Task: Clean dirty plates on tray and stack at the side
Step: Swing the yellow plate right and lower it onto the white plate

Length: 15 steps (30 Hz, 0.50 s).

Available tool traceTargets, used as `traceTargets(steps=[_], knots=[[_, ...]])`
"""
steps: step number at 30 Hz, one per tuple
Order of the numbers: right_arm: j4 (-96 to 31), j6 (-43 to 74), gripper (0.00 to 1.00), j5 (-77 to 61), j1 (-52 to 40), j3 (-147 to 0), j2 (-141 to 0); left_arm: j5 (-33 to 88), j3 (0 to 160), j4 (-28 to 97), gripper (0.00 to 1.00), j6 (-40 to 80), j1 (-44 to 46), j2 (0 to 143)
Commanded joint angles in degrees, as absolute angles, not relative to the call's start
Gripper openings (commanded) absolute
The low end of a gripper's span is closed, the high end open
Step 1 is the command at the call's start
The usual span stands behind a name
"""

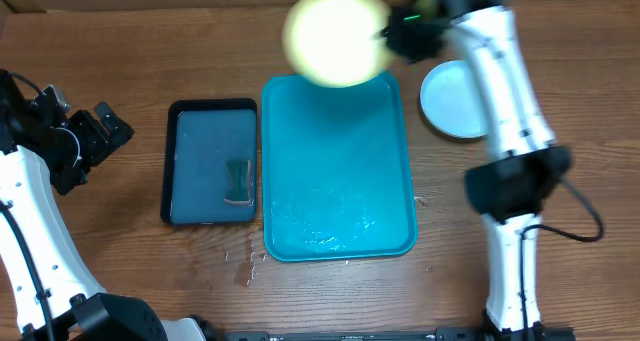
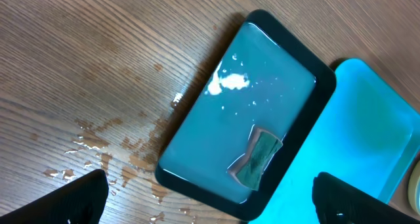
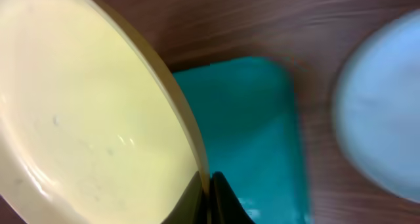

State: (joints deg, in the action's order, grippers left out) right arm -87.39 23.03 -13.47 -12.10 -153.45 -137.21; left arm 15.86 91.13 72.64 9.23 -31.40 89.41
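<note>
Table [image 1: 100,231]: wood grain, matt. Droplets [image 1: 245,266] glint off the 5 o'clock corner of the dark tray [image 1: 212,105].
Dark tray: black plastic, glossy rim, shiny water inside.
Sponge [image 1: 238,181]: green, coarse-looking.
Teal tray [image 1: 340,151]: smooth plastic, wet sheen toward its 6 o'clock end.
Yellow plate [image 3: 85,119]: smooth glossy plastic, soft highlights.
Light blue plate [image 1: 455,99]: smooth; finish blurred.

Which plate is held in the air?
The pale yellow plate; the right claw grips its rim. The light blue plate lies on the table.
</note>
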Motion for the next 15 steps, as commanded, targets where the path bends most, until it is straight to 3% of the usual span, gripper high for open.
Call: traceTargets(steps=[1, 8, 15], knots=[[-89.41, 19.79, 0.04, -15.49, -4.01, -154.82, -134.5, 16.1, 91.74, 72.62, 1.0, 9.85, -31.48, 89.73], [-90.83, 19.77, 0.04, -13.61, 11.51, -153.95, -134.58, 16.1, 91.74, 72.62, 1.0, 9.85, -31.48, 89.73], [-93.01, 19.73, 0.04, -13.58, 18.92, -149.58, -134.58, 16.08, 91.74, 72.62, 1.0, 9.85, -31.48, 89.73]])
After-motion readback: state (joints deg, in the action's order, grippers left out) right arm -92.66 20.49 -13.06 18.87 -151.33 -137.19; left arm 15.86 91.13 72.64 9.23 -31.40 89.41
